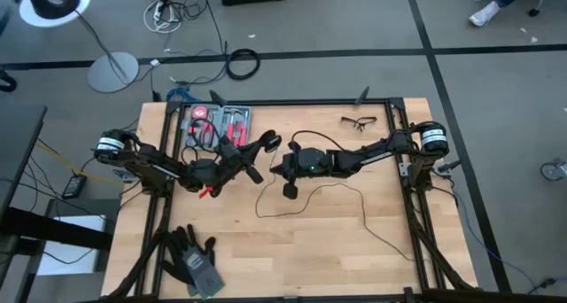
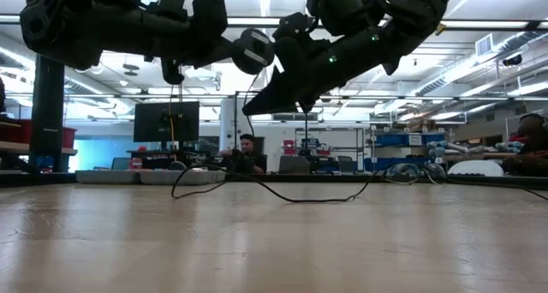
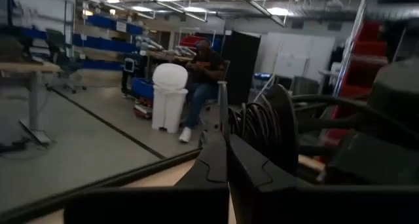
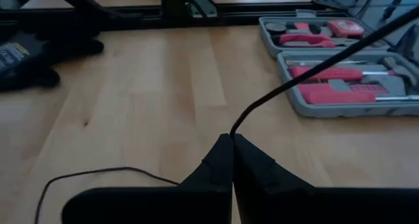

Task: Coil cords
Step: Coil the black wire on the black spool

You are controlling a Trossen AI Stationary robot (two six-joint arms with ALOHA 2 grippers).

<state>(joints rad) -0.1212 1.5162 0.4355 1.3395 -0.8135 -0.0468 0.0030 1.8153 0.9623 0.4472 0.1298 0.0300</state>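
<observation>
My right gripper (image 4: 232,140) hangs above the middle of the bench, its two fingers pressed together on the thin black cord (image 4: 308,70), which rises out of the fingertips and runs off toward the tool case (image 4: 340,86). In the high view that gripper (image 1: 276,168) sits just right of the bench's centre, and from the low view it is lifted well clear of the wood, pointing down and to the side.

My left gripper (image 3: 227,160) is also pinched shut. A bundle of dark cord loops (image 3: 256,124) sits just beside its fingers in the wrist view, but I cannot tell whether the fingertips themselves clamp a strand. From above, this gripper (image 1: 263,144) is close to the right one, near the back half of the bench, with the arm stretching in from the left edge.

The rest of the cord (image 1: 341,201) trails loose over the wood: a wide slack loop lies right of centre and a strand wanders toward the front right corner.

Further out, the open tool case (image 1: 217,124) lies by the back left corner, safety glasses (image 1: 359,121) by the back edge on the right, and black gloves (image 1: 190,254) near the front left corner. A seated person (image 3: 200,80) shows in the room beyond.
</observation>
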